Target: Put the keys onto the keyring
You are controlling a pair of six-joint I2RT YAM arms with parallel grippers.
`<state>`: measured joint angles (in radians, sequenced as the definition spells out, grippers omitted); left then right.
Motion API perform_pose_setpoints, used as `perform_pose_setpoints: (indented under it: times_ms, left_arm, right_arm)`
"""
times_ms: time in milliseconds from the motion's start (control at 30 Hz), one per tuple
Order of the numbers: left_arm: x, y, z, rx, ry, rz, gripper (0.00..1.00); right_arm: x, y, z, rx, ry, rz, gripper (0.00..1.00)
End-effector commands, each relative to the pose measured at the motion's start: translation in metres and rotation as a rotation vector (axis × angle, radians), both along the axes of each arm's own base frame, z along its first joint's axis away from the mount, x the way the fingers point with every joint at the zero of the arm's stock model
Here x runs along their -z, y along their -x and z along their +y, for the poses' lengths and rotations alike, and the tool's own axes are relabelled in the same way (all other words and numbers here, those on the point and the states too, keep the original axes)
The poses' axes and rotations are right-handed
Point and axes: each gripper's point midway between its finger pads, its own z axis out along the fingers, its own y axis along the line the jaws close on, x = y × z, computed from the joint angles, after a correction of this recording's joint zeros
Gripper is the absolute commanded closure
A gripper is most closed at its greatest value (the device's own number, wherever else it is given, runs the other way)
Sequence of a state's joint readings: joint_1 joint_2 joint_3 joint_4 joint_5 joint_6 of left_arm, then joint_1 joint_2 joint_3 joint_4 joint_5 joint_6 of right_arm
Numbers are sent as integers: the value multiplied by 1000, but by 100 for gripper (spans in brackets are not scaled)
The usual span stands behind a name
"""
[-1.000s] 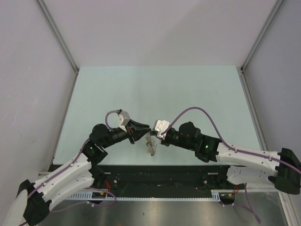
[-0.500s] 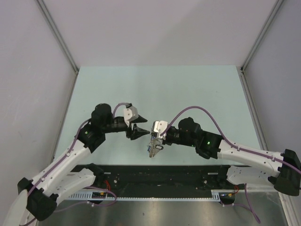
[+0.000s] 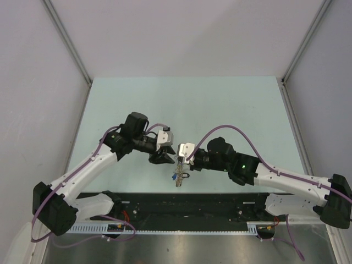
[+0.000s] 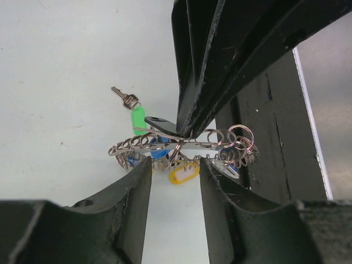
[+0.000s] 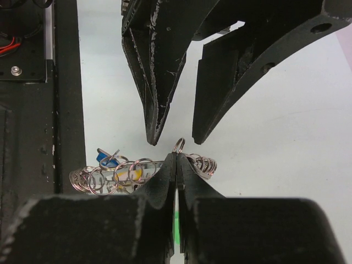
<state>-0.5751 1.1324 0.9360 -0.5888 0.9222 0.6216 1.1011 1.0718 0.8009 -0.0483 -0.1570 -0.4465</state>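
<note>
Keyring: the keyring (image 4: 165,144) is a flat metal ring edged with small wire loops. It is pinched at its rim between my right fingertips and sits edge-on to my left wrist camera.
Keys: tiny keys with plastic heads. The green key (image 4: 136,118) lies off to one side of my right fingertips, and the yellow key (image 4: 184,175) and a blue one dangle just beneath them. I cannot tell which loops carry them.
Handling: I judge the ring light, stiff and slick. The thin loops look easy to bend, and the keys will swing.
Where to hold: the ring by its bare rim, as it is now, and a key by its plastic head.
Right gripper: my right gripper (image 5: 176,165) is clenched on the keyring.
Left gripper: my left gripper (image 4: 175,162) is released, jaws apart on either side of the ring's edge. It is very near, with no contact that I can see.
Table: the pale green table (image 3: 220,110) lies below. I cannot tell whether the lowest keys touch it.
</note>
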Motion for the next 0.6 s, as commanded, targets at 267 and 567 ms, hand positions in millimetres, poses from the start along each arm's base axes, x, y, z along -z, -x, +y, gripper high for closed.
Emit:
perform_pose_setpoints:
  times_ms: [267,567]
  left_arm:
    - [-20,14,-12,127,73,-36,64]
    - [-18,16,-12,125,60,-22,99]
  right_arm:
    - [-42,-3,13,-24,-99,-51,100]
    - [-36,-2,10,-18,-71,-39,100]
